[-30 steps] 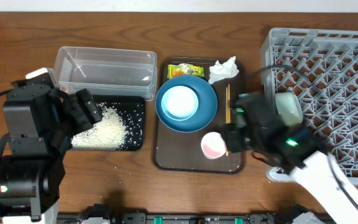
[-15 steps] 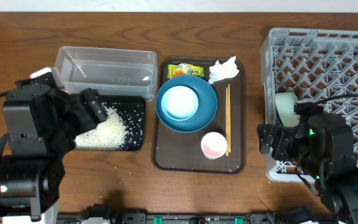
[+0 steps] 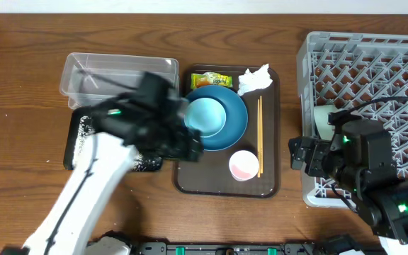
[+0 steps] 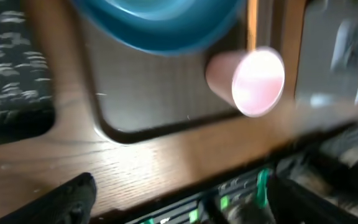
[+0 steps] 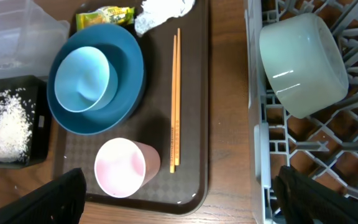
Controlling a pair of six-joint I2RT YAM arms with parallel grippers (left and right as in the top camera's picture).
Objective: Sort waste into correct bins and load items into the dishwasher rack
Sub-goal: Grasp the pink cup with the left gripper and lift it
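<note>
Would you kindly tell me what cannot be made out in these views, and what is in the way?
- Overhead: the left arm covers most of the black tray.
- Overhead: the right arm hides part of the pale-green bowl.
- Left wrist: blur smears the chopsticks and the whole right side.
- Right wrist: the clear tub is cut off by the left and top edges.
- Overhead: the snack wrapper has print too small to read.

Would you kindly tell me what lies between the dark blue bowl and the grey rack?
The chopsticks lie there on the brown tray, running alongside the rack, then a strip of bare table. The right wrist view shows it clearest.
</note>
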